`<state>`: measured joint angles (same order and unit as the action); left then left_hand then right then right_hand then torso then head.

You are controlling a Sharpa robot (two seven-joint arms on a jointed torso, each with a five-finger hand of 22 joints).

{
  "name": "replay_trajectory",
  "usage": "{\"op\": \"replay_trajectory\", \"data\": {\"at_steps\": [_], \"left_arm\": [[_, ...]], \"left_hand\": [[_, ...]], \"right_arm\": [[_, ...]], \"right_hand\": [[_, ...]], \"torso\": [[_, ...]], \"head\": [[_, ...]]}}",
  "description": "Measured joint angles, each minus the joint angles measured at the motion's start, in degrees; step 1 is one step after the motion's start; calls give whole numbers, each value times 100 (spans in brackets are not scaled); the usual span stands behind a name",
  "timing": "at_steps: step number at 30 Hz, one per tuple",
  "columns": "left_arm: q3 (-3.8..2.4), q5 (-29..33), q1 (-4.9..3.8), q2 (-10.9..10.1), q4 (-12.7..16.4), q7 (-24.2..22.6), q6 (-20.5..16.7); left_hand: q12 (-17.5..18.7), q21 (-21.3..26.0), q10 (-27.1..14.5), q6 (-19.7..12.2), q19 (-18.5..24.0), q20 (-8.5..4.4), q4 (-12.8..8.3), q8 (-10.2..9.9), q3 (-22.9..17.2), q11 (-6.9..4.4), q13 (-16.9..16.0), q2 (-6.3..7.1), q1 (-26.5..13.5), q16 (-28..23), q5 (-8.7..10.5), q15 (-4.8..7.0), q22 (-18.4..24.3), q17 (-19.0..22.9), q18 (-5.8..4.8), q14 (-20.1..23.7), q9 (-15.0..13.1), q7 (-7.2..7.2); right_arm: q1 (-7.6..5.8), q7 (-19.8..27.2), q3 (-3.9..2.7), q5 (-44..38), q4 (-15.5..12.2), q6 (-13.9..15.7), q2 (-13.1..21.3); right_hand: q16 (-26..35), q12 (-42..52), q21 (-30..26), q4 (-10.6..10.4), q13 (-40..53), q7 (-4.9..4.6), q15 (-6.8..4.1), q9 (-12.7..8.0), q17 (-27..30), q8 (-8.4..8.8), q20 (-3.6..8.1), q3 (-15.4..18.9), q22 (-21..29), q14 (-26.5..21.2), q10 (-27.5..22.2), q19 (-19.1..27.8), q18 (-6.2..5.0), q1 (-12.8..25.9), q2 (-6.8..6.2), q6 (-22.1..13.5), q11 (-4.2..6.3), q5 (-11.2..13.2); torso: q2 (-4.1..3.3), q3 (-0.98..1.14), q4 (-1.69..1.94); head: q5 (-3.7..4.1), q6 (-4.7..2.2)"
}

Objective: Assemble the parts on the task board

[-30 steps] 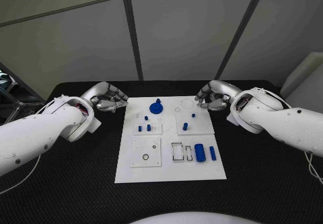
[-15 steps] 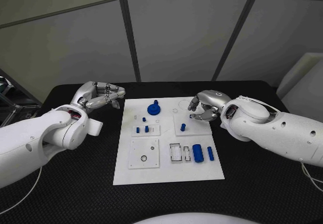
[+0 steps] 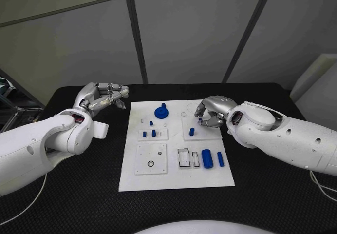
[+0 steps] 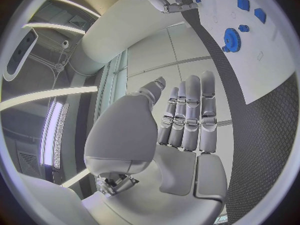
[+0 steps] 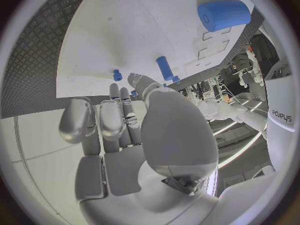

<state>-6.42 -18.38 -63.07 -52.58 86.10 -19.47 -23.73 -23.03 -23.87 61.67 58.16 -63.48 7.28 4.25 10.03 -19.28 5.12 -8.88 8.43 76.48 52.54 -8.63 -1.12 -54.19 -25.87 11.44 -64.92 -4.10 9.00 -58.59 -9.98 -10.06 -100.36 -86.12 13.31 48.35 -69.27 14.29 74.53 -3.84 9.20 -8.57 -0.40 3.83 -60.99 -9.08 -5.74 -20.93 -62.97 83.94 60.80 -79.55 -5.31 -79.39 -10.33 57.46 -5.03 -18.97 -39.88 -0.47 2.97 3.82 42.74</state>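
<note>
Task barely begun: the right hand (image 3: 213, 116), fingers curled on nothing visible, hovers above a small blue peg (image 3: 192, 131) on the task board (image 3: 176, 180), while the left hand (image 3: 104, 99), fingers extended and empty, stays clear beside it, the large blue cylinder (image 3: 207, 159) lying loose.

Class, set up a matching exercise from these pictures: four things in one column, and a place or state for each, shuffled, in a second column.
1. blue gear
2. large blue cylinder
3. left hand
4. right hand

A. lying near the board's near right corner
B. over the board's far right part
C. off the board, fingers apart, holding nothing
D. at the board's far middle

Pairs: 1-D, 2-A, 3-C, 4-B
</note>
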Motion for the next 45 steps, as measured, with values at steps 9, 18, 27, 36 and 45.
{"op": "replay_trajectory", "data": {"at_steps": [9, 18, 27, 36, 45], "left_arm": [[0, 119, 6, 6, -22, -30, -8], [0, 161, 7, 13, -37, -28, 1], [0, 174, 9, 13, -52, -7, 11], [0, 179, 10, 22, -61, 15, 19], [0, 182, 11, 18, -77, 42, 27]], "left_hand": [[0, 24, 0, 0, 0, 0, 0, -1, 0, 0, 7, -1, 1, -28, 0, 0, 19, 7, 0, 0, -1, 0], [29, 45, 0, 0, 1, 0, -16, 0, -17, 0, 18, -26, 35, -28, 0, 0, 34, 20, 1, 0, 4, 0], [29, 45, 0, 0, 1, 0, -16, -23, -17, 0, 18, -30, 76, -49, 0, 0, 44, 27, 0, 0, 4, 0], [54, 89, 0, -22, 1, 0, -33, -23, -33, 0, 24, -53, 98, -49, 0, 0, 60, 34, 0, 0, 4, 22], [85, 89, 0, -22, -20, -21, -48, -22, -48, 0, 30, -83, 128, -73, 0, -17, 73, 40, 0, 16, 4, 22]], "right_arm": [[-22, -67, 147, -103, 22, -27, 3], [-32, -89, 160, -161, 157, -40, -85], [-30, -84, 165, -202, 205, 24, -114], [-20, -97, 173, -256, 194, 89, -139], [7, -154, 193, -350, 108, 264, -118]], "right_hand": [[-27, -68, 0, 52, -102, -26, 0, 0, 1, 65, 0, -161, -3, 0, 103, 0, 0, -76, 32, 64, 22, 247], [-93, -80, 46, 86, -157, -4, 0, 17, -71, 88, 0, -298, -77, 0, 200, 0, -1, -131, 86, 169, 36, 270], [-194, -84, 120, 219, -183, 39, 0, 38, -152, 88, 22, -556, -170, 0, 415, -23, -1, -228, 184, 375, 83, 514], [-302, 83, 287, 365, -119, 156, -117, 121, -255, -90, 125, -697, -431, 12, 649, -125, -1, -319, 275, 804, 74, 667], [-339, 92, 338, 451, -59, 181, -136, 160, -295, -107, 165, -782, -505, -10, 689, -165, -1, -379, 334, 844, 34, 696]], "torso": [[3, -1, -2], [5, -3, -2], [5, -3, -2], [4, -2, -4], [4, -1, -4]], "head": [[8, 30], [31, 43], [14, 57], [7, 71], [6, 81]]}}
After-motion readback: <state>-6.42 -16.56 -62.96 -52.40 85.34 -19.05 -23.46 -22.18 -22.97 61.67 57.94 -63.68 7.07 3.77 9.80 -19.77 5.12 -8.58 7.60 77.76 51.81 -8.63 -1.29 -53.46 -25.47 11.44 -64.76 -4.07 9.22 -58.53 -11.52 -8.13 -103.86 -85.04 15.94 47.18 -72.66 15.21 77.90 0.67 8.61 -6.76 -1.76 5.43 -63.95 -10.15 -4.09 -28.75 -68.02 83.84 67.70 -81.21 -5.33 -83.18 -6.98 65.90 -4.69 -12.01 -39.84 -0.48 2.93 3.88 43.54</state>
